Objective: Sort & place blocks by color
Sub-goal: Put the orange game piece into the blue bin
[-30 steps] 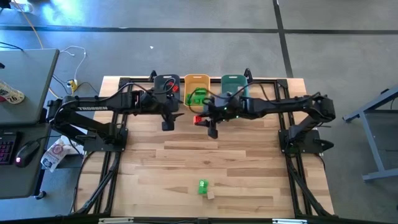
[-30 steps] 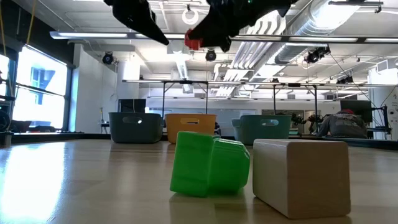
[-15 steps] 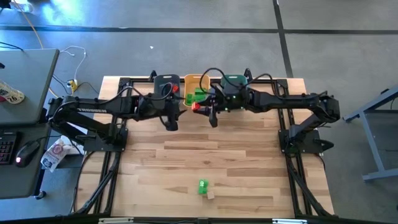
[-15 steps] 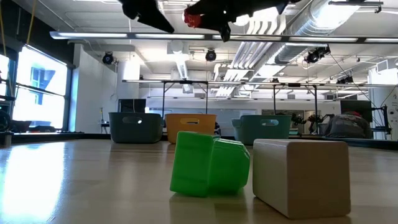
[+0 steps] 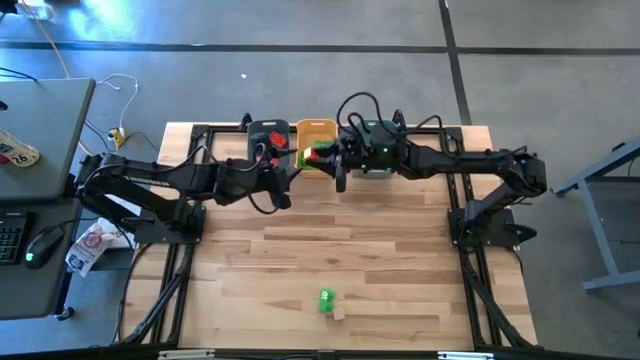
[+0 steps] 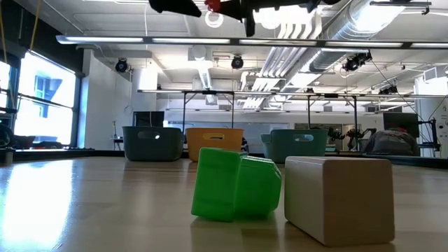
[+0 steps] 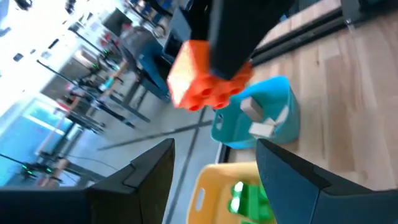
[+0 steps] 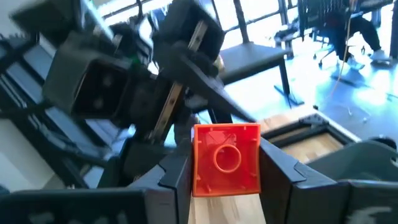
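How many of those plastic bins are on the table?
3, in a row along the table's far edge: the blue-grey bin on the left, the orange-yellow bin in the middle, and the teal bin on the right. None seems hidden.

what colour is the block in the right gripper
Red-orange. The block shows best in the right wrist view, clamped in the right gripper.
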